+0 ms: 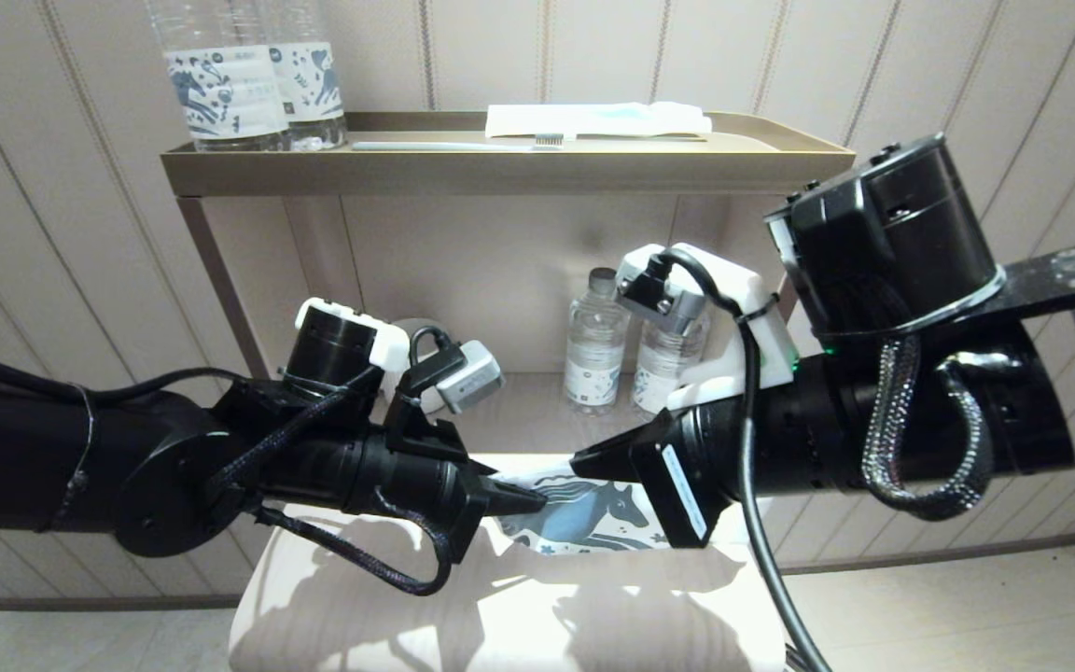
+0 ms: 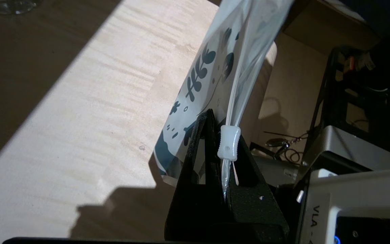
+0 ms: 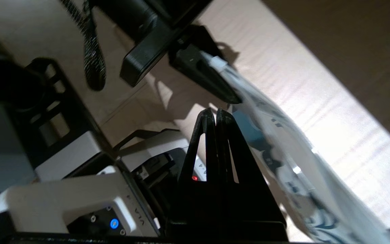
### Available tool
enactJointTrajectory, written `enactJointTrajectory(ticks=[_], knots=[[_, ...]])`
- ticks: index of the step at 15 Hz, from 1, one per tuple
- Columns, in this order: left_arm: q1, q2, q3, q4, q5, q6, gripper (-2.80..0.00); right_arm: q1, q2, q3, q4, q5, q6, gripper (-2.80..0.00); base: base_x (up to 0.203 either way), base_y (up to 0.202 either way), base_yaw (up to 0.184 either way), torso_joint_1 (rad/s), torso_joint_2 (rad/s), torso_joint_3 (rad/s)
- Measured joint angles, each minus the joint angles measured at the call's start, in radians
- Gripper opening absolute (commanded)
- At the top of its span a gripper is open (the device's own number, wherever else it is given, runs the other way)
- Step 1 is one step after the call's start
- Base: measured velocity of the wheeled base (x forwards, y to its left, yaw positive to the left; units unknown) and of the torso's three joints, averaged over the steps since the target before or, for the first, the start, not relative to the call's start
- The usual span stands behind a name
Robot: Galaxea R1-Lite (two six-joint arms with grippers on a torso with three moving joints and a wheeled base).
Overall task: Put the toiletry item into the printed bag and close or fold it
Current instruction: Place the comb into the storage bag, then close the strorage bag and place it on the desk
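Observation:
The printed bag, white with a dark blue horse, is held up off the pale table. My left gripper is shut on the bag's left end. In the left wrist view the bag rises from that gripper, whose jaws pinch its zip edge beside a white slider. My right gripper is shut with nothing in it, just above the bag's top edge. In the right wrist view this gripper sits beside the bag and apart from it. A toiletry item is in view on the tray shelf.
A tan tray shelf at the back carries two labelled water bottles, a toothbrush and a white packet with a blue stripe. Two small bottles stand on the lower shelf behind the grippers.

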Motion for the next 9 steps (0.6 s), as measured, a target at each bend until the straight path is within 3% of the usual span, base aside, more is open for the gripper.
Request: enactJointTrajectory(ticks=[4, 6, 7, 9], knots=[[-0.001, -0.013, -0.100, 0.283, -0.004, 0.178, -2.80, -0.028, -0.007, 0.039, -0.005, 0.082, -0.070, -2.80, 0.000, 0.000, 0.000, 0.000, 0.00, 0.000], [-0.001, -0.015, -0.133, 0.355, -0.004, 0.207, -2.80, -0.045, -0.006, 0.044, -0.006, 0.141, -0.087, -2.80, 0.000, 0.000, 0.000, 0.000, 0.00, 0.000], [-0.003, -0.016, -0.154, 0.386, -0.003, 0.209, -2.80, -0.058, -0.006, 0.048, -0.006, 0.171, -0.102, 0.00, 0.000, 0.000, 0.000, 0.000, 0.00, 0.000], [-0.010, -0.016, -0.194, 0.414, 0.001, 0.210, -2.80, -0.077, -0.008, 0.059, -0.007, 0.211, -0.127, 0.00, 0.000, 0.000, 0.000, 0.000, 0.00, 0.000]])
